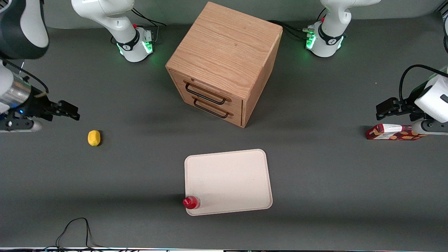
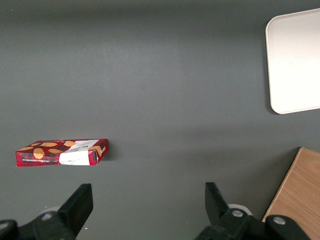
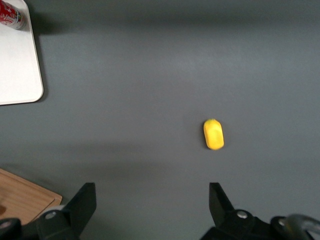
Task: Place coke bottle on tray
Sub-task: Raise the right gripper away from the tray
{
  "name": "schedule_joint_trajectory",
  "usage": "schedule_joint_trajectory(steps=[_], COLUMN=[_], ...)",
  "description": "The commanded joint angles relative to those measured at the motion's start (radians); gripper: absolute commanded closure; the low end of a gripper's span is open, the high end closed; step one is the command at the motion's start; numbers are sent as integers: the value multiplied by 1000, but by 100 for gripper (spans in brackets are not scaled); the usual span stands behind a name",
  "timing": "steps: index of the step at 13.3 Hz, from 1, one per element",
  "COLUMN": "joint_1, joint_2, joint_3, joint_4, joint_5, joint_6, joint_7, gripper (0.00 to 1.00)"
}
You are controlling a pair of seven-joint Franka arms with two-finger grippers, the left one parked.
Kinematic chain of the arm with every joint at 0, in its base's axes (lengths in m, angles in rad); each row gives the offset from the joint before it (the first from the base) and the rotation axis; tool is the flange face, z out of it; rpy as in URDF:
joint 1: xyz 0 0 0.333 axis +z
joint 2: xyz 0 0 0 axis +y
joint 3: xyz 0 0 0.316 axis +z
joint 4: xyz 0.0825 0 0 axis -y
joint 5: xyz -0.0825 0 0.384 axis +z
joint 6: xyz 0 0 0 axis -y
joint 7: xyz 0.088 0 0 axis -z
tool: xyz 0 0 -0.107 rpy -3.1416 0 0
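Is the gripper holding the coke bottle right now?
No. The gripper is open and empty, farther from the camera than the lemon, while the coke bottle stands on the tray corner.

Matt cream tray (image 1: 241, 178), grained wooden drawer box (image 1: 224, 59), matt grey table (image 1: 332, 182)

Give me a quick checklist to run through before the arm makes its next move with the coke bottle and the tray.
1. Bottle on tray: ok. The coke bottle stands upright on the tray, at its corner nearest the front camera, toward the working arm's end.
2. Bottle well inside the rim: cannot tell; it sits right at the edge.
3. Gripper released: ok. The gripper is open and holds nothing.
4. Gripper away from the bottle: ok. It hovers at the working arm's end, above the table near the lemon.
5. Drawer box shut: ok, both drawers look closed.
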Motion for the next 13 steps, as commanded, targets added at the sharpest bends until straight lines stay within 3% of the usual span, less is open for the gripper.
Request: schedule_joint_trajectory(steps=[1, 4, 7, 13], joint_1=[11, 2, -136, -220], joint_2=[-55, -57, -55, -45], joint_3=[-13, -5, 100, 160], joint_4=[-53, -38, -16, 19], joint_5=[17, 16, 43, 69], joint_6=[-4, -42, -81, -91], joint_7=[-14, -2, -2, -14], gripper=[0, 0, 0, 0])
